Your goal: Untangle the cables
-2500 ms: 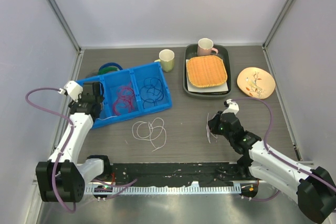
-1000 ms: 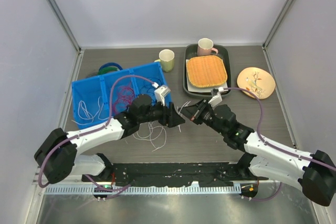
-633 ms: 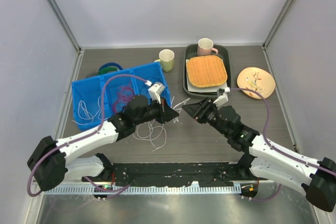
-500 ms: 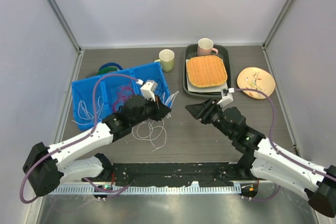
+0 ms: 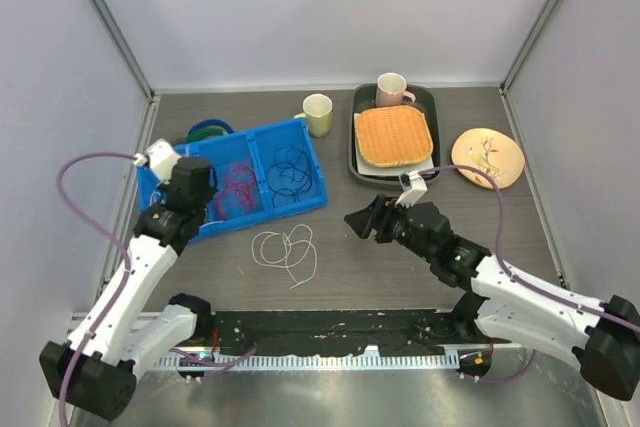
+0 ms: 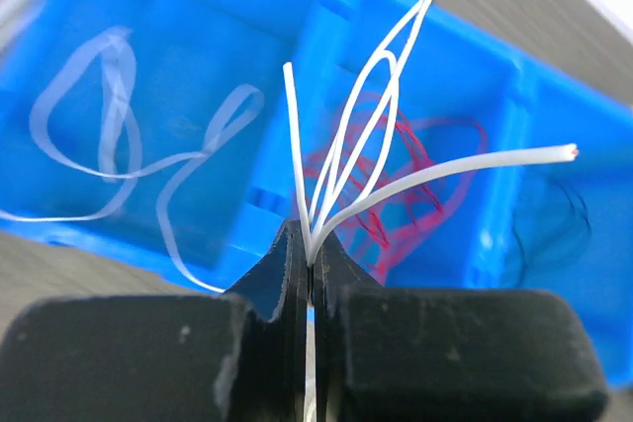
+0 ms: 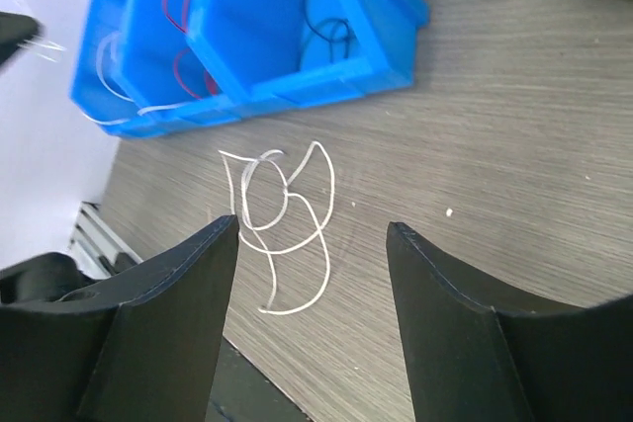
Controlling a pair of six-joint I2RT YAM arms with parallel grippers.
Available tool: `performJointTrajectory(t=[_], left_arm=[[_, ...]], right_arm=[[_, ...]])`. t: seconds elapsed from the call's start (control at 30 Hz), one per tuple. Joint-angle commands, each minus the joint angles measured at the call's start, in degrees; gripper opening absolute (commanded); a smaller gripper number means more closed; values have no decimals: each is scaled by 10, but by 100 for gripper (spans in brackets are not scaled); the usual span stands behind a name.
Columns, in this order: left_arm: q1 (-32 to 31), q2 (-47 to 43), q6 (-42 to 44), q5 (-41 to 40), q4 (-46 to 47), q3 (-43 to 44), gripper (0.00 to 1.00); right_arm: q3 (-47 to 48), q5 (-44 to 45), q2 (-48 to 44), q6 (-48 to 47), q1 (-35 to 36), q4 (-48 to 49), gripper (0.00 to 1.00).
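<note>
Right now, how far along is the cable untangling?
Done: red cables and dark blue cables lie in separate compartments of the blue bin, with a first white cable in the left one. In hand: the left fingers are shut on a second white cable above the bin. Left: a third white cable, looped, on the table, with the right fingers open near it.

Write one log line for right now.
left gripper: shut on thin white cable | right gripper: open, empty | loose white cable loops: on grey table
</note>
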Motion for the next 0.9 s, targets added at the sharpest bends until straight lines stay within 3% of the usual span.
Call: performJointTrajectory(t=[0.0,0.1,0.23,0.3,0.33,0.37,0.43,0.47,0.67,0.8,0.87], left_arm=[[105,-26,-14,-54,-46,0,0],[194,19,-11,-10,-30,-15,0],[254,84,-14,65,-22,-9,2],[255,91,-12,96,-25,0,22],[256,86,1,111,-19,1,39],[255,76,3,124,-10,-1,68],[255,30,8,159,-2,-9,82],[255,9,5,166,6,-15,96],[250,-148,-10,270,53,-63,100],[217,-148,-13,345,61,-60,100],[161,-135,-31,348,74,-63,100]], right_arm=[[3,-7,47,-30,1,58,67],[3,-7,69,-36,2,78,68],[8,5,84,-47,2,71,68],[7,14,86,-49,2,65,68],[7,18,87,-50,3,62,68],[8,23,87,-53,3,53,68],[10,31,80,-59,4,44,69],[9,34,75,-64,3,36,69],[6,102,5,-66,3,-24,71],[2,161,-63,-63,2,-90,72],[-1,203,-91,-55,2,-130,79]])
